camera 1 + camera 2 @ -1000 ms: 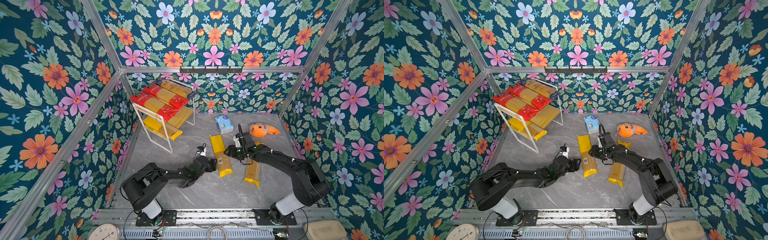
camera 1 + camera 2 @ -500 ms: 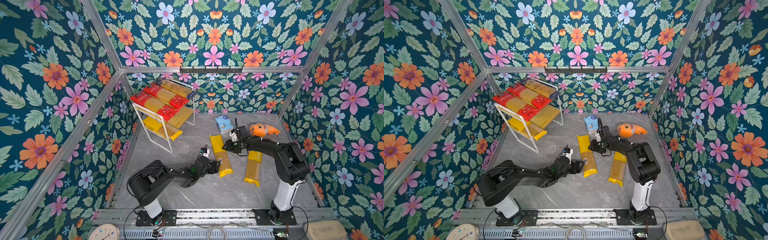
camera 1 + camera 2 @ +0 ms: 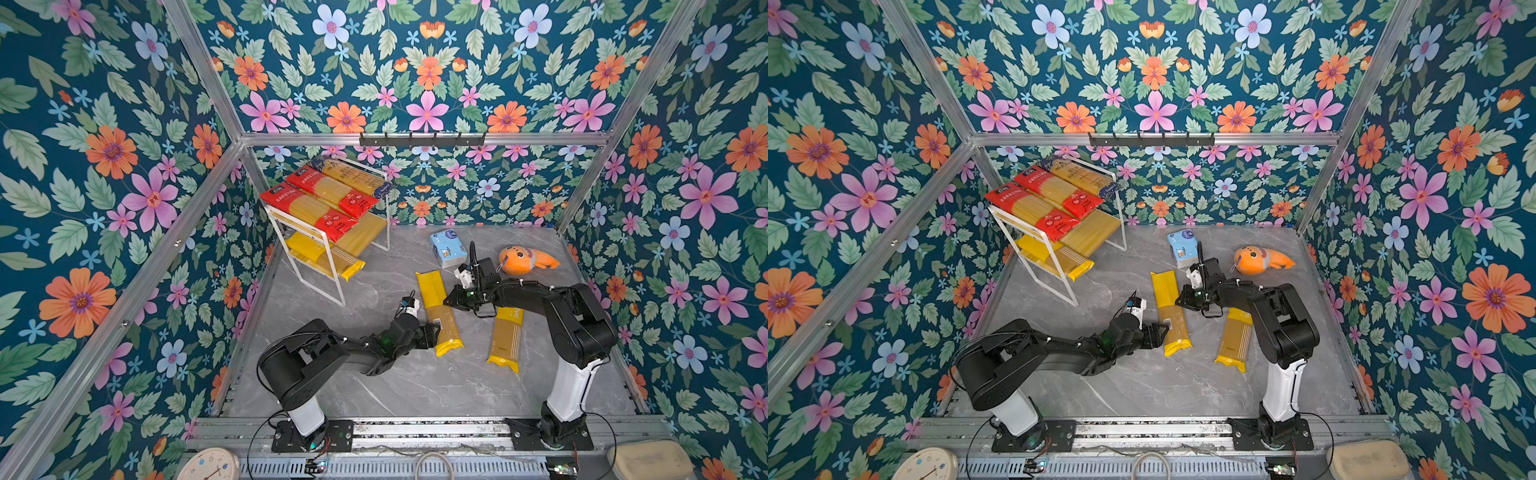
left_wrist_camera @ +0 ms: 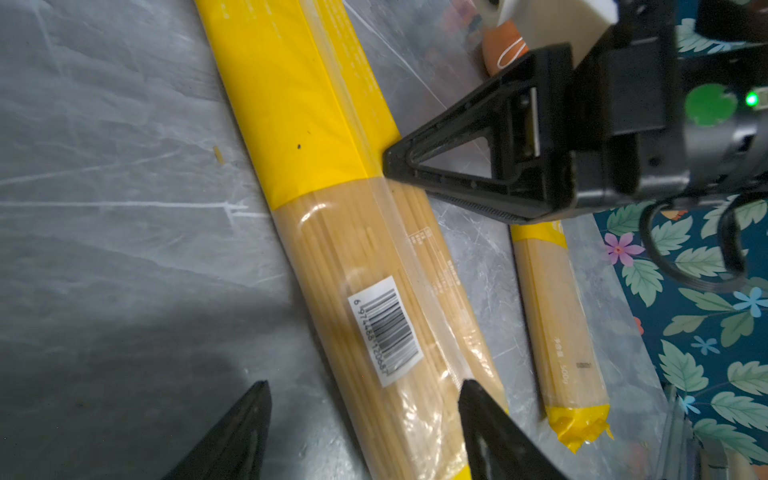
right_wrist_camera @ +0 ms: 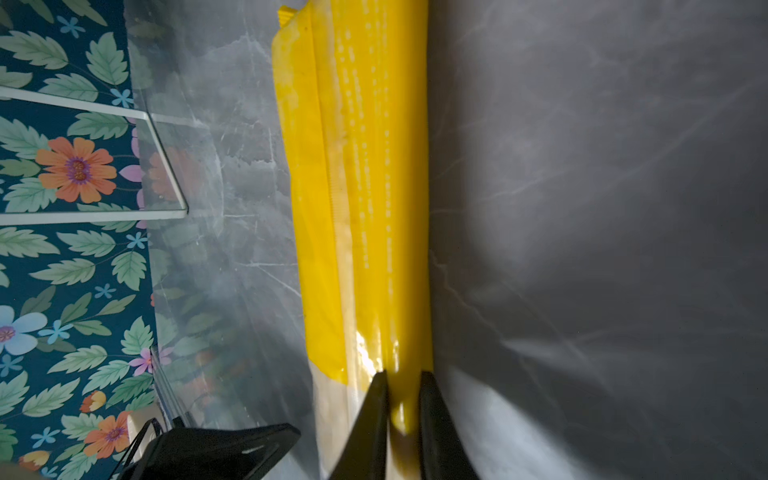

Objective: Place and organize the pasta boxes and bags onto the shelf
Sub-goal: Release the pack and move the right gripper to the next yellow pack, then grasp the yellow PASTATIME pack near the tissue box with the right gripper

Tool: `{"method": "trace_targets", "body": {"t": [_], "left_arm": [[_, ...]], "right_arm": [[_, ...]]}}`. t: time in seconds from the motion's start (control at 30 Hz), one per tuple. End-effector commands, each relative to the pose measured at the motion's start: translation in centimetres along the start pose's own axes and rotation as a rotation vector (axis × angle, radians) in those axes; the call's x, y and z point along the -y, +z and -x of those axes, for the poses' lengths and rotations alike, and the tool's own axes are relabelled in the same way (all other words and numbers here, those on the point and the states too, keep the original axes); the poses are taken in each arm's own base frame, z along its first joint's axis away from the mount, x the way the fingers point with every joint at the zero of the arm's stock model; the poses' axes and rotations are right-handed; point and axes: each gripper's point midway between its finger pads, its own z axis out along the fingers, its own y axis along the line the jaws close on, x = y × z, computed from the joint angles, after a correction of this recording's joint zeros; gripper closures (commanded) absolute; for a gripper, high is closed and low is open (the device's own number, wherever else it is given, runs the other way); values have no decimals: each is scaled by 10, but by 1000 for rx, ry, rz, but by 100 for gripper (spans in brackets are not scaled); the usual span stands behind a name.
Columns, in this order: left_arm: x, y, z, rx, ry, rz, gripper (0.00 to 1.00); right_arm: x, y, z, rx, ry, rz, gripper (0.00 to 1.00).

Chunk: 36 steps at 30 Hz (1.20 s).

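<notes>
Both arms are working one target now: the long flat yellow plastic spaghetti pack [image 3: 440, 316], lying mid-table on the grey marbled table [image 3: 395, 386] with its length running near to far. The right end effector [image 5: 403, 374] has its jaws pressed together on a thin fold at the pack's right edge, just where the yellow print gives way to the clear window. By the look of it, that is a pinch on film rather than on noodles. The left end effector [image 4: 363, 384] sits at the near end with jaws apart: one finger is over the table left of the pack, the other over its right edge, and the barcode label lies just beyond them. To do this step well, I'd want the left jaws to close across the full width before anything rises. Then both ends should come up together and level, because a film pinch alone could slip or tear and a sagging pack could snap its noodles. A second yellow noodle pack [image 3: 507, 338] lies apart to the right, its far end under the right arm, so the lift should clear it. The small white-framed two-tier shelf with pale wooden boards [image 3: 332, 270] stands well apart at the far left. Its top board is full of packs, and the lower board looks to have room.
</notes>
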Motion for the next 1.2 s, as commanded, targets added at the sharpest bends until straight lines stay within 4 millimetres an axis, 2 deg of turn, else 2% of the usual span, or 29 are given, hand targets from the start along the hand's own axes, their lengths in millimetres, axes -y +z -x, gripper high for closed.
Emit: {"method": "trace_targets", "body": {"t": [0.0,0.27,0.37,0.4,0.7,0.8,0.93,1.03,1.17], "left_arm": [[4,-3,9,38,6,-10,26],[4,-16,21,77,19,8,26],[2,-21,24,92,37,26,26],[1,-23,25,97,42,32,26],[-2,-22,24,99,44,35,26],[-4,-23,22,96,42,35,26],[-6,-25,21,100,42,39,26],[-8,-28,21,108,40,45,26],[-11,-32,22,114,41,54,27]], "right_arm": [[-16,-7,6,34,0,63,89],[-29,-31,3,77,2,64,96],[-24,-47,-2,80,-30,-12,97],[-29,-62,0,101,-59,-33,98],[2,-126,2,112,-193,-414,99],[17,-138,8,105,-225,-550,99],[44,-129,9,57,-242,-704,100],[58,-108,3,3,-272,-809,100],[44,-78,-12,-39,-293,-796,100]]}}
